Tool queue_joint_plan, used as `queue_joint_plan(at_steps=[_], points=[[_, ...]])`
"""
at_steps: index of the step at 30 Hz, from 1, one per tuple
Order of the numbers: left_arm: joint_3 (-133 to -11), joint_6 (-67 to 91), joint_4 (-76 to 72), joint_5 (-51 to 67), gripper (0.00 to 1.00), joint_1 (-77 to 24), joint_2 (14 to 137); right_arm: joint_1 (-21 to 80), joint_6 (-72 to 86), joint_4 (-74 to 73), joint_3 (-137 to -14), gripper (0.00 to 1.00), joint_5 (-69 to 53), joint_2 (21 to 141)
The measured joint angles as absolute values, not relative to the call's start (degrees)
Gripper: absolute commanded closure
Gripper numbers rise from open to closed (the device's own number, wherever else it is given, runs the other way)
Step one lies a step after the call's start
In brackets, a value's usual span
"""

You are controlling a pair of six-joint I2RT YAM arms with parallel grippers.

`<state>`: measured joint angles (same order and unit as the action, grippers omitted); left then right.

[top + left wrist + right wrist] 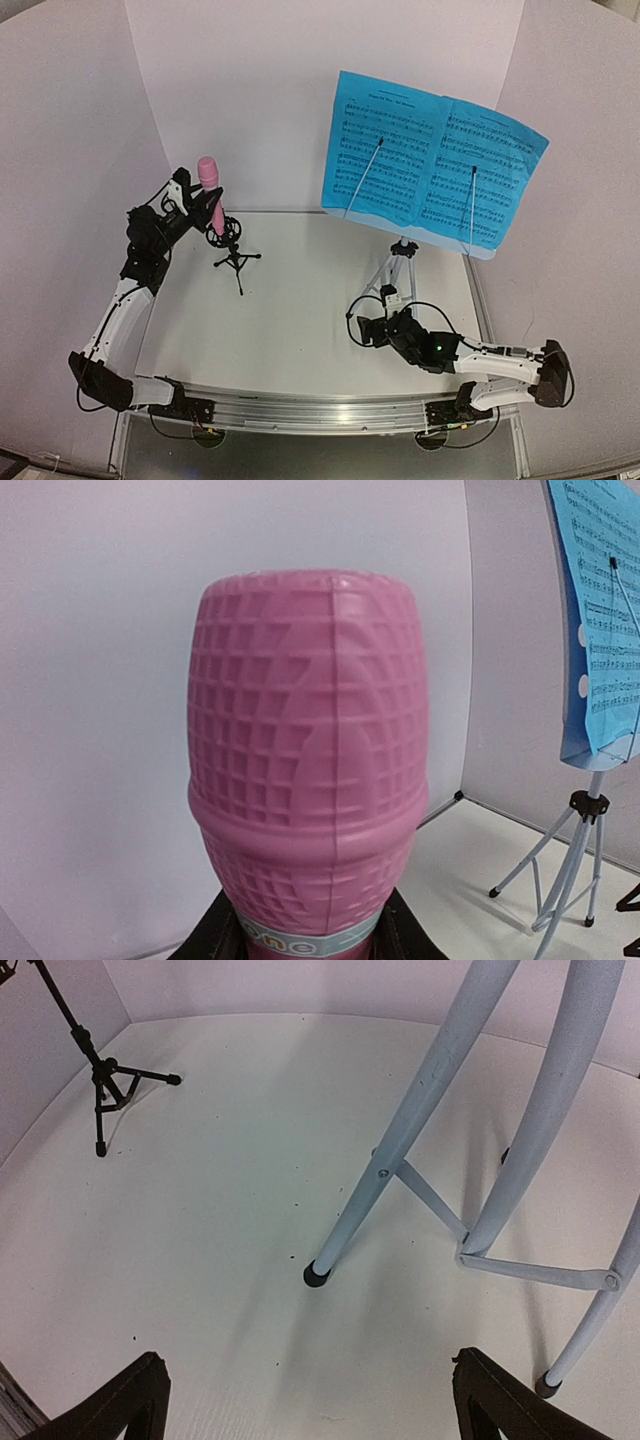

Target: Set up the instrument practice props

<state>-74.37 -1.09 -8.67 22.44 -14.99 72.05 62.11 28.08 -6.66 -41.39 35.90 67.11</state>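
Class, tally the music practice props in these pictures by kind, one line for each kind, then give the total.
Music stand: 1
Sheet-music pages: 2
Pink microphone: 1
Black tripod mount: 1
Total: 5

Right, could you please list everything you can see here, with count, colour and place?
microphone: one, pink, far left, tilted, lower end at the top of the small tripod
small tripod: one, black, standing on the table, left of centre
music stand: one, pale blue, far right side of the table
sheet-music pages: two, blue, side by side on the music stand
table: one, white, under everything
walls: pale pink, behind and at both sides
arms: two, white and black, at the near edge
left gripper: one, black, closed on the microphone
right gripper: one, black, open, low beside the music stand's legs
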Motion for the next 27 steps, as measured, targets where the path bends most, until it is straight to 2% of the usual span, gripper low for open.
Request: queue_joint_plan(at_steps=[15,20,21,25,27], points=[[-69.9,-2.1,-16.0,22.3,0.9,-15.0,73.6,62.1,27.9,-6.8,-41.1,0.04,36.0,65.5],[-66.1,-0.5,-18.1,21.0,0.81,-15.0,73.7,62.1,27.8,-7.0,-41.1,0.04,36.0,64.8],[-65.4,-0.1,-18.6,20.7,0.76,-15.0,73.7,62.1,27.8,-7.0,-41.1,0.04,36.0,64.7],[-64.1,0.4,-20.9,20.3,0.48,-15.0,73.3,62.1,27.8,-7.0,-41.1,0.04,36.0,64.5],[-63.8,1.0,-20.9,20.3,0.27,-15.0,73.2,62.1,27.7,-7.1,-41.1,0.03,36.0,64.5]])
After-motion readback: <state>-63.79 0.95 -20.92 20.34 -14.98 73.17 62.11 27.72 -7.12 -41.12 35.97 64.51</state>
